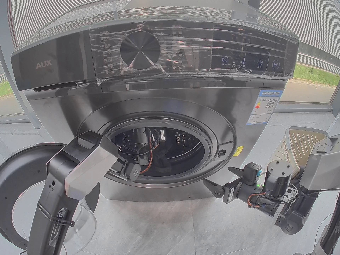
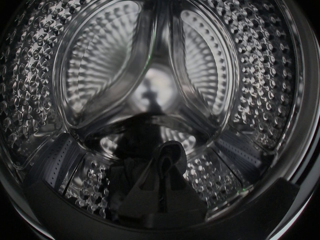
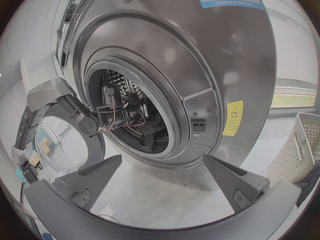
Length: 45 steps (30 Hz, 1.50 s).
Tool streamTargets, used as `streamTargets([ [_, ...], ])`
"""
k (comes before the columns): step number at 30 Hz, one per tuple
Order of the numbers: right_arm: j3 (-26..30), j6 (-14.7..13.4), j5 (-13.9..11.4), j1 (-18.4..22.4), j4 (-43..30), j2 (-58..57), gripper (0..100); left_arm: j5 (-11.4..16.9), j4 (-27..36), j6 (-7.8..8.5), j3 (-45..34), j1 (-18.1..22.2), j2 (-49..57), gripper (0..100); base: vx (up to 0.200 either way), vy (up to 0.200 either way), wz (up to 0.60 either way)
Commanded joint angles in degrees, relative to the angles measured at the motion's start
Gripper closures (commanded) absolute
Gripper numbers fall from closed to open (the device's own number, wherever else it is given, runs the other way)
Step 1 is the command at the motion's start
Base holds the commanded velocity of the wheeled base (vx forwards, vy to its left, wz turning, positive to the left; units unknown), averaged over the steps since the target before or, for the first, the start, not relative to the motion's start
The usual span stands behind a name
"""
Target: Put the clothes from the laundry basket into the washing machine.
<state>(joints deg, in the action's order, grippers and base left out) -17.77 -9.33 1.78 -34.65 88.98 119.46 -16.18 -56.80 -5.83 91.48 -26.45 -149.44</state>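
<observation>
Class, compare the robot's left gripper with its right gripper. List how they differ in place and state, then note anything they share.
Place: the left gripper is inside the drum of the washing machine; the right gripper hangs outside, before its lower front. State: the left gripper is shut on a dark garment; the right gripper is open and empty. Shared: both point toward the washing machine.

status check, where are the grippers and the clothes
Left gripper inside the drum, shut on a dark garment. Right gripper open, empty, low by the washer front. Door open wide, nothing else in the opening.
</observation>
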Motion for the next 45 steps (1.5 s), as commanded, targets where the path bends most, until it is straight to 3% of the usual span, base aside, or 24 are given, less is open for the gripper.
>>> streamTargets([
  [1,0.3,-0.2,0.0,0.0,0.5,0.1,0,-0.7,-1.4,-0.24,4.4,0.8,-3.0,100,0.000,0.000,0.00],
  [11,0.2,-0.2,0.0,-0.1,0.5,0.1,0,-1.2,-2.3,-0.06,6.7,0.9,-4.8,100,0.000,0.000,0.00],
  [12,0.2,-0.2,0.0,-0.1,0.5,0.0,0,-1.2,-2.3,-0.15,6.6,0.8,-4.9,0,0.000,0.000,0.00],
  [17,0.2,-0.2,0.0,-0.1,0.5,0.1,0,-1.3,-1.1,-0.76,1.9,-0.7,-2.7,0,0.000,0.000,0.00],
  [24,0.4,-0.2,0.0,-0.2,0.5,0.2,0,0.6,6.3,-1.29,-14.0,-3.3,6.9,0,0.000,0.000,0.00],
  [27,0.4,-0.2,0.0,-0.7,0.5,0.3,0,2.6,6.3,-1.38,-15.9,-3.7,7.0,0,0.000,0.000,0.00],
  [38,0.4,-0.2,0.0,-0.7,0.5,0.4,0,2.8,5.8,-0.94,-15.4,-3.0,2.7,0,0.000,0.000,0.00],
  [39,0.4,-0.2,0.0,-0.7,0.5,0.4,0,2.8,5.4,-0.94,-14.7,-3.0,2.2,100,0.000,0.000,0.00],
  [45,0.3,-0.2,0.0,-0.7,0.5,0.4,0,2.4,5.2,-0.85,-13.5,-3.0,1.7,100,0.000,0.000,0.00],
])
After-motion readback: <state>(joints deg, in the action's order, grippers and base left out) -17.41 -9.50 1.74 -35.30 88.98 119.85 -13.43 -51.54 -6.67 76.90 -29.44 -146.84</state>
